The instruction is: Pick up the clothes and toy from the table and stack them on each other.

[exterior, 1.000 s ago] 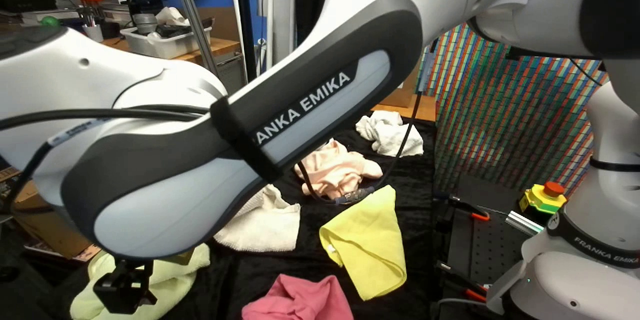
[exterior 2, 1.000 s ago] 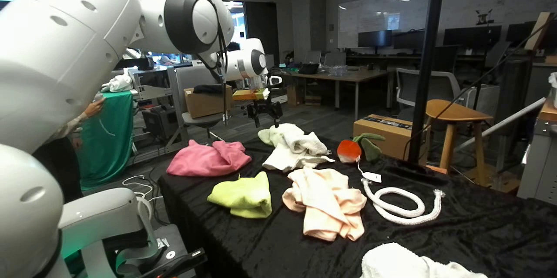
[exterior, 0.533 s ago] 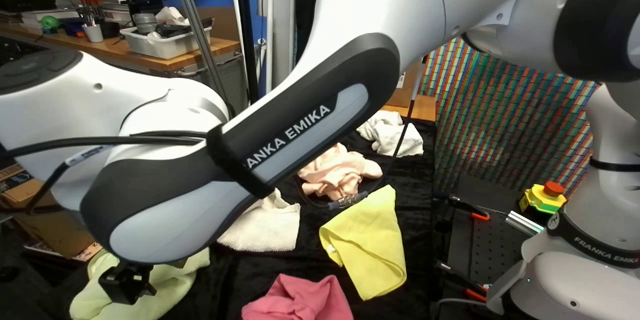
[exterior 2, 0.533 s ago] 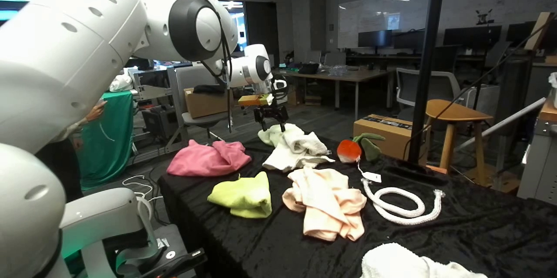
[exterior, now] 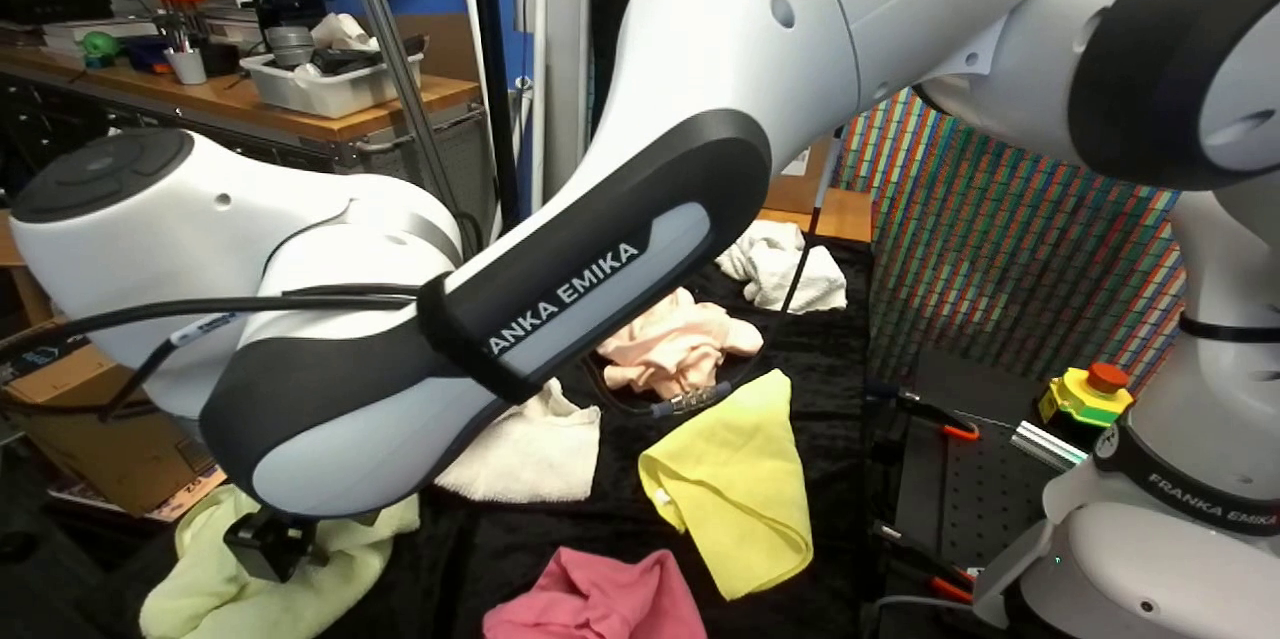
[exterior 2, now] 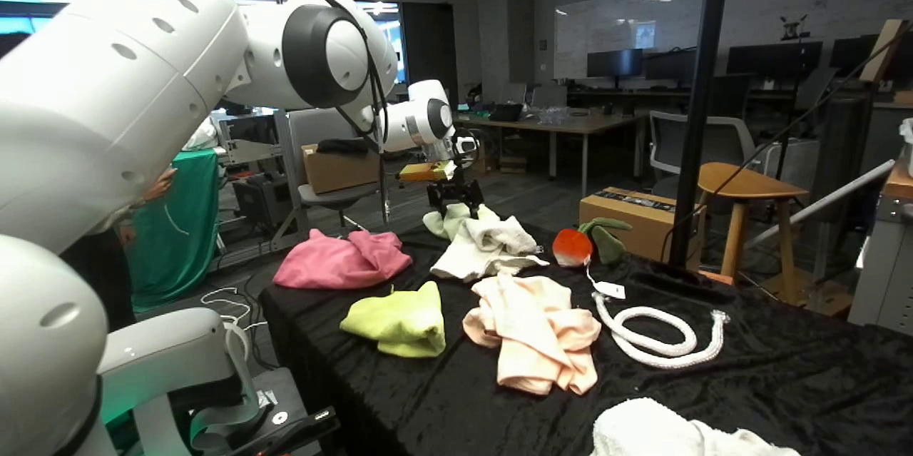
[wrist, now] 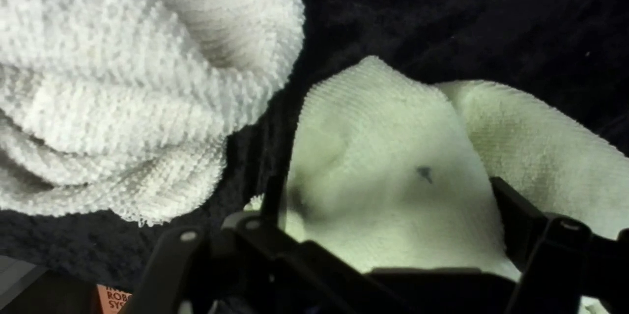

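Gripper (exterior 2: 457,210): jaws are wide apart, astride the pale green cloth (exterior 2: 446,226), with nothing pinched.
Fold (wrist: 388,117): best, I think, to lower straight and close gently on its middle.
Pale green cloth: on the far part of the black table (exterior 2: 792,377); soft, finely ribbed, loosely bunched.
Cream cloth (exterior 2: 478,247): nearer, a little right; thick, crumpled.
Toy (exterior 2: 573,249): farther right, apart; small, rounded, red-orange.

In an exterior view, the white arm (exterior 2: 207,56) arched from the near left to the far middle, its gripper (exterior 2: 457,209) low and pointing down. In the wrist view, the fingers (wrist: 520,220) stood wide apart, one left, one right.
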Tool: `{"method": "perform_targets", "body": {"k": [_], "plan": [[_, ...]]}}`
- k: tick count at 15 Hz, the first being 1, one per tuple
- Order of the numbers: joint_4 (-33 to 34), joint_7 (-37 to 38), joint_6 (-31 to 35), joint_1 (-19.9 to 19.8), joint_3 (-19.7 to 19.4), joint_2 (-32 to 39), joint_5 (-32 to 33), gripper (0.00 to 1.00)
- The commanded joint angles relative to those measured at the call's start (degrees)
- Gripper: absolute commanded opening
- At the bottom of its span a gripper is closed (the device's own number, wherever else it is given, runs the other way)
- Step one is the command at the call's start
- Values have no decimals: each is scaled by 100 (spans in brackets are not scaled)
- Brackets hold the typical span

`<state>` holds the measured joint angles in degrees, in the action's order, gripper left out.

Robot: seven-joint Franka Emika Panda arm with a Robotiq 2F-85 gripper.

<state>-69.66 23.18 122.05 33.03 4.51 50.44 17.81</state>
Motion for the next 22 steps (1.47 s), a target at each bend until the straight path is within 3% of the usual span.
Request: {"method": "perform_targets", "body": {"k": [1,2,3,4,12,15,22], "plan": [[336,134,-13,81,-139,185,116,100],[342,138,-12,78,-153,192,115,100],[345,115,-32,67,-150,186,99,78],[351,104,-45,63,-151,186,89,74],[380,23,-207,54,-122,145,51,11],[365,-9,-222,53,-105,105,46,3],[199,191,-101,160,-177,-307,144,8]]}}
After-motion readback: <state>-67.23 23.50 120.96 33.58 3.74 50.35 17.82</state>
